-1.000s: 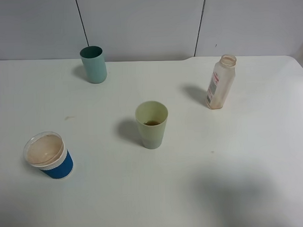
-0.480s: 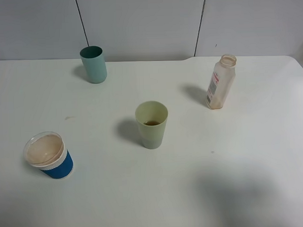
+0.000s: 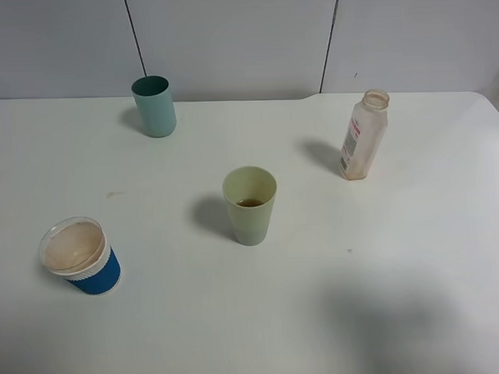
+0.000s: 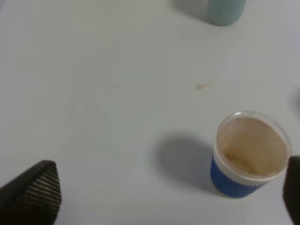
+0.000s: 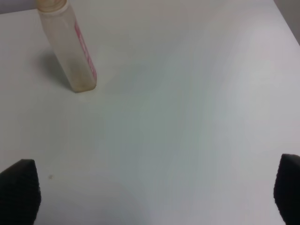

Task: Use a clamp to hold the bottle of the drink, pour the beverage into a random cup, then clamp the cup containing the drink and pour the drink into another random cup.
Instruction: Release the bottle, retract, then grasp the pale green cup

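The pale yellow-green cup [image 3: 250, 205] stands mid-table with a little brown beverage [image 3: 251, 202] at its bottom. At the back left is the teal cup [image 3: 154, 106] [image 4: 226, 10]. The bottle [image 3: 364, 134] [image 5: 70, 47] stands upright at the back right and looks nearly empty. Neither clamp shows in the high view. My left gripper [image 4: 168, 187] is open above the table's left side, holding nothing. My right gripper [image 5: 154, 187] is open with only bare table between its fingers [image 5: 21, 187], and the bottle stands well ahead of it.
A squat blue-sleeved white cup [image 3: 78, 255] [image 4: 248, 154] stands at the front left, close to one left finger [image 4: 33, 192] side's opposite tip. A small brown stain [image 4: 202, 86] marks the white table [image 3: 399, 256]. A grey wall runs behind.
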You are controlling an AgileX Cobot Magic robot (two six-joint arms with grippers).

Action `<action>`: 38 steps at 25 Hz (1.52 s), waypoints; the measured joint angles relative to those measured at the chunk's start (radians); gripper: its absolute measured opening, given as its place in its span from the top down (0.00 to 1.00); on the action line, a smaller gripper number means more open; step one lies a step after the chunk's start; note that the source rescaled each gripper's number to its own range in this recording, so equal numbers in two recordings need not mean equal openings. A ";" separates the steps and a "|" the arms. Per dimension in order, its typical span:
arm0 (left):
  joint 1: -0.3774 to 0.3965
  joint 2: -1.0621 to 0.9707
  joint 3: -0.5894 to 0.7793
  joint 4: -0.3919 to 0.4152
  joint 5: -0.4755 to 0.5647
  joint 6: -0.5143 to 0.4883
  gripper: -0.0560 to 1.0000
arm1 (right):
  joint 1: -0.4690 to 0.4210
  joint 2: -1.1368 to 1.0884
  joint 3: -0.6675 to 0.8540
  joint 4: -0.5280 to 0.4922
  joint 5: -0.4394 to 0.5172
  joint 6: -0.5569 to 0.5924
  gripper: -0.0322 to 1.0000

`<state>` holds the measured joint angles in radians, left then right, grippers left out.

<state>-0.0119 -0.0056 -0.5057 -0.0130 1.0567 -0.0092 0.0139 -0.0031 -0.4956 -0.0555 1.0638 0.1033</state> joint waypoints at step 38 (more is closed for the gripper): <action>0.000 0.415 -0.037 -0.561 -0.255 0.427 0.12 | 0.000 0.000 0.000 0.000 0.000 0.000 0.00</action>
<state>-0.0119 0.4097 -0.5430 -0.5737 0.8012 0.4182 0.0139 -0.0031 -0.4956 -0.0555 1.0638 0.1033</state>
